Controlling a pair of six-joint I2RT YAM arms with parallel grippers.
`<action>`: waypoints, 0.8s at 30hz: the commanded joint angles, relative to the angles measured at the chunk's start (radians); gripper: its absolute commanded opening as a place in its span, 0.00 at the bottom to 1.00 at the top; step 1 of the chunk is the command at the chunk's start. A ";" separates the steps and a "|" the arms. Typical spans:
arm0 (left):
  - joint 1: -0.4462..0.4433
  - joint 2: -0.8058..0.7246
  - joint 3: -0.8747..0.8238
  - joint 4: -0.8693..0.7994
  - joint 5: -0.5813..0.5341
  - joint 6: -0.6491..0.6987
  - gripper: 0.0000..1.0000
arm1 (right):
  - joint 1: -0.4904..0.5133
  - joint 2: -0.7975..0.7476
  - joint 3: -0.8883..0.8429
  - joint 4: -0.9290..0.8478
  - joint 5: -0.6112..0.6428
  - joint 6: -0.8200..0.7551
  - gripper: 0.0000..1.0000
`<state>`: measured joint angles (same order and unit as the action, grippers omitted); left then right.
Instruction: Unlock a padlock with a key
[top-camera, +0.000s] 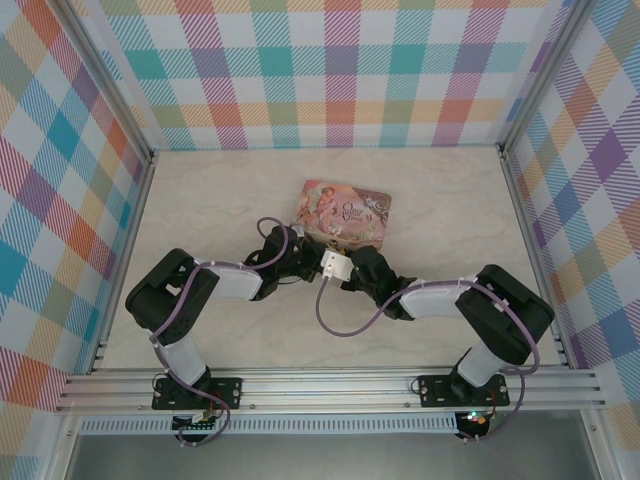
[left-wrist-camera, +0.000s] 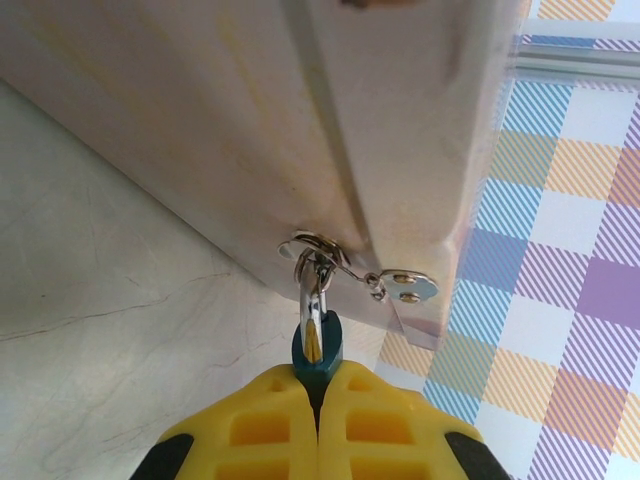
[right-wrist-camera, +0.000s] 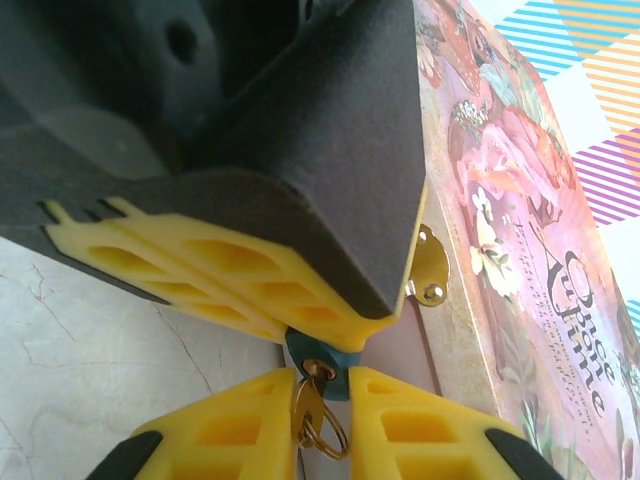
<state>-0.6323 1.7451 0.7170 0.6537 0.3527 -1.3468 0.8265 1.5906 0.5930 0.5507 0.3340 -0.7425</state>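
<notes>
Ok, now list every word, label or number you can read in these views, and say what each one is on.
"Once": ornate script on the lid of the pink tin, right wrist view.
"Time": the larger word below it, probably; the small words between them are too blurred to read.
Top view: the same title on the lid, too small to read.
padlock and key: no readable marking.

Left wrist cam: most of the padlock (left-wrist-camera: 318, 345) body is swallowed btwn the left gripper (left-wrist-camera: 318, 420) fingers at bottom centre. The tin (left-wrist-camera: 200, 120) is cut off by the top edge. Right wrist cam: the key (right-wrist-camera: 308, 400) blade can't be made out where the blue body is met, and the left gripper's dark body is blurred & cropped at upper left. Top cam: padlock & key are too small to be told apart, mid-frame.
</notes>
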 joint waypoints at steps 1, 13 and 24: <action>-0.007 -0.038 0.003 0.061 0.025 -0.008 0.00 | 0.009 0.018 0.029 0.038 0.002 0.039 0.13; -0.007 -0.036 -0.001 0.064 0.006 -0.034 0.00 | 0.015 0.009 0.013 0.061 0.049 0.100 0.16; -0.007 -0.034 -0.005 0.062 -0.009 -0.053 0.00 | 0.026 -0.019 -0.017 0.072 0.056 0.084 0.22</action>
<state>-0.6327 1.7451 0.7170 0.6510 0.3420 -1.3918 0.8440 1.5997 0.5907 0.5701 0.3828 -0.6689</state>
